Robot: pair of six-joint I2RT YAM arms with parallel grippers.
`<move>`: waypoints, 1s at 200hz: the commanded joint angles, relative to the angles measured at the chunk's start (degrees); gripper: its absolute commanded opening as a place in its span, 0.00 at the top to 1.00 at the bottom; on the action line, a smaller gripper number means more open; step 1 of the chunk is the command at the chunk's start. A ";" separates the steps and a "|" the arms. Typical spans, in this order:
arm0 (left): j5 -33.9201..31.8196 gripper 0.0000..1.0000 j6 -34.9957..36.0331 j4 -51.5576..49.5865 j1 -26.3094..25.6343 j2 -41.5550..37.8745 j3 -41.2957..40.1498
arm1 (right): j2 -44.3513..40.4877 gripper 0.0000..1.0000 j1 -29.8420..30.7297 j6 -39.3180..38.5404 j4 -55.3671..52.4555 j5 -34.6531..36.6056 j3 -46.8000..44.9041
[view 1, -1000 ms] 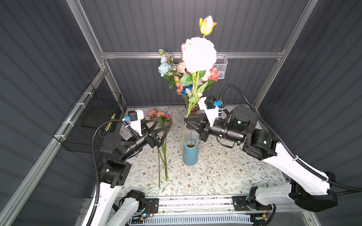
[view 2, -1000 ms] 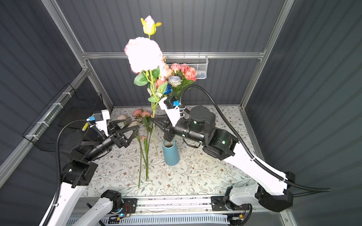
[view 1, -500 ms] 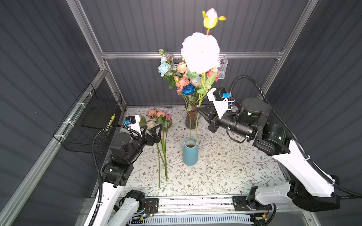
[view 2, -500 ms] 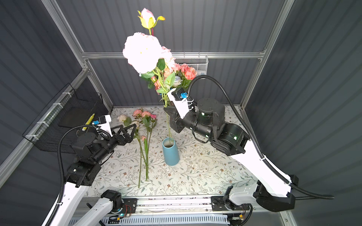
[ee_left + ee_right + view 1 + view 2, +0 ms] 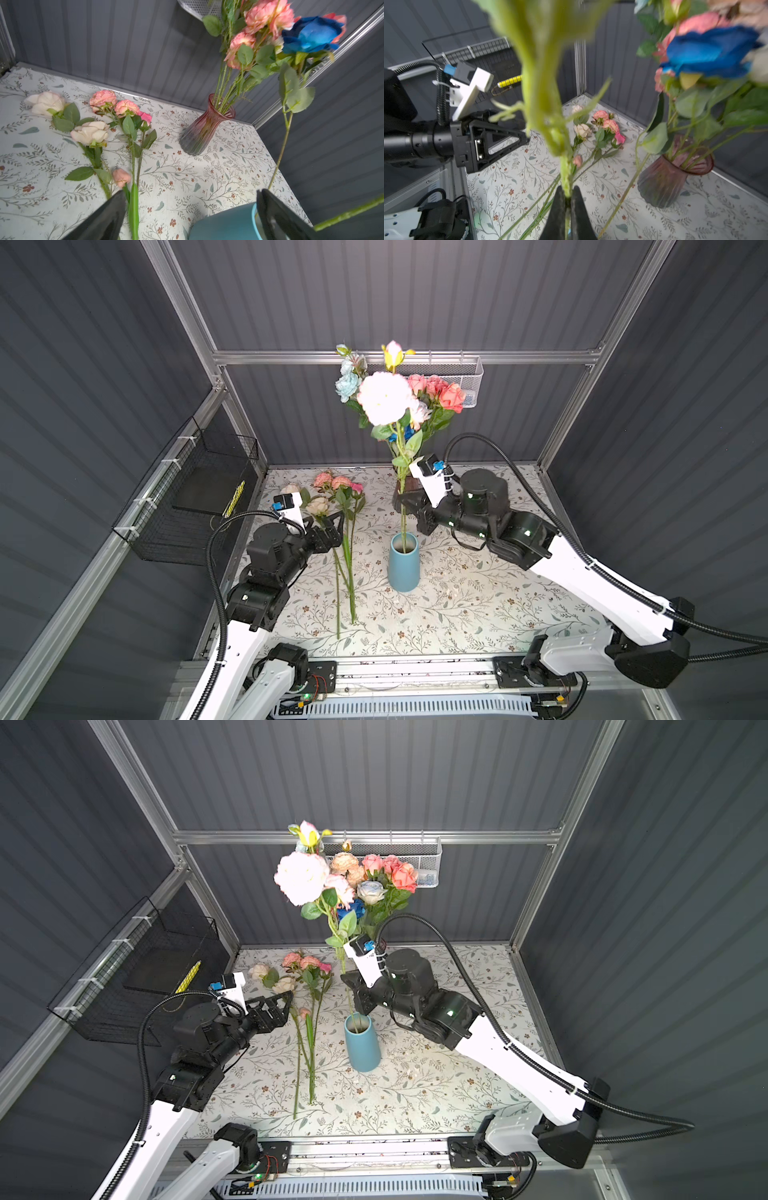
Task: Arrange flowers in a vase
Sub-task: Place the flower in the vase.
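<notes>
A tall white-pink peony (image 5: 384, 398) (image 5: 301, 878) stands upright, and the foot of its stem is inside the blue vase (image 5: 404, 568) (image 5: 362, 1048) at mid-table. My right gripper (image 5: 566, 190) (image 5: 406, 506) is shut on that stem just above the vase mouth. My left gripper (image 5: 191, 195) (image 5: 332, 526) is open and holds nothing. It hovers left of the vase over the stems of flowers lying on the cloth: cream roses (image 5: 91, 133) and pink ones (image 5: 104, 97) (image 5: 338, 483). A red glass vase (image 5: 205, 126) (image 5: 662, 185) at the back holds a bouquet (image 5: 386, 873), and one dark blue rose (image 5: 311, 33) stands in the blue vase.
A black wire basket (image 5: 199, 497) hangs on the left wall with a yellow item (image 5: 234, 497) in it. A white mesh basket (image 5: 469, 377) hangs on the back rail behind the bouquet. Grey walls close in three sides of the patterned tablecloth (image 5: 478, 605).
My right arm has come down with the peony, so its stem now reaches into the blue vase. My left arm has come down over the flowers on the cloth.
</notes>
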 commanded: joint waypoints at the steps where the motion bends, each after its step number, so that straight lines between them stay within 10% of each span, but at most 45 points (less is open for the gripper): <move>1: -0.10 0.00 -2.30 -0.14 0.03 1.78 -1.44 | -1.14 0.78 -0.18 4.71 6.24 -0.71 -3.83; 38: -1.54 0.03 -4.10 -1.53 0.04 5.08 -2.34 | -4.91 0.34 -0.09 7.95 9.88 -1.20 -10.25; 78: -2.96 0.16 -5.29 -2.31 0.12 11.50 -3.07 | -10.85 0.12 -0.09 10.65 13.41 -1.15 -16.54; 135: -4.86 0.51 -4.52 3.22 0.04 28.38 -6.09 | -18.56 0.10 -0.10 11.79 13.41 -0.20 -20.93; 200: -10.81 0.68 -4.26 5.67 0.03 39.58 -7.21 | -20.76 0.10 -0.18 11.79 12.53 1.14 -22.27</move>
